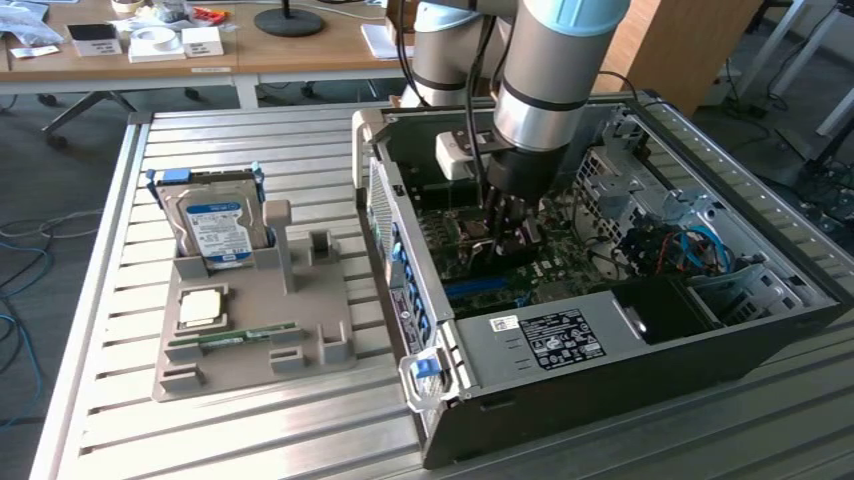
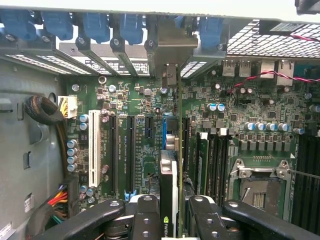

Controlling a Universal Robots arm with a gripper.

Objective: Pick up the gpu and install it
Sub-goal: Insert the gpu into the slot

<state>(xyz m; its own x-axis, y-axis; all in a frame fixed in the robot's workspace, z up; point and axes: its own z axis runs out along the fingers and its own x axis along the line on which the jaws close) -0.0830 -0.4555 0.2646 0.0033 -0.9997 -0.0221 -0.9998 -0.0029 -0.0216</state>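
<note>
With the gripper (image 1: 511,232) low inside the open computer case (image 1: 601,385), itself lying on its side on the worktop (image 1: 267,420), toward the edge at the exterior view's right. Clenched on the gpu (image 2: 169,172), with a black finger (image 2: 145,215) on each flat face and the card standing on its thin edge between them. Held in this way, probably, to keep the contact edge pointing straight down at the motherboard (image 2: 135,95) and to meet a slot without tilting. Gripped near the end far from the silver bracket (image 2: 170,47), leaving that bracket free to come against the rear wall of the case, under the row of blue latches (image 2: 95,25). Lined up along the length of the expansion slots, right by the blue slot (image 2: 164,131) and near the RAM slots (image 2: 210,160). Not possible to tell whether pushed home in a slot or only resting above it.

Near the worktop's edge at the exterior view's left, close beside the case, a grey parts holder (image 1: 334,350), with the hard drive (image 1: 216,228) upright at its far corner and the green RAM stick (image 1: 247,337) flat near its front edge. Kept each in an own pocket, apparently, to offer a clean grip from above.
</note>
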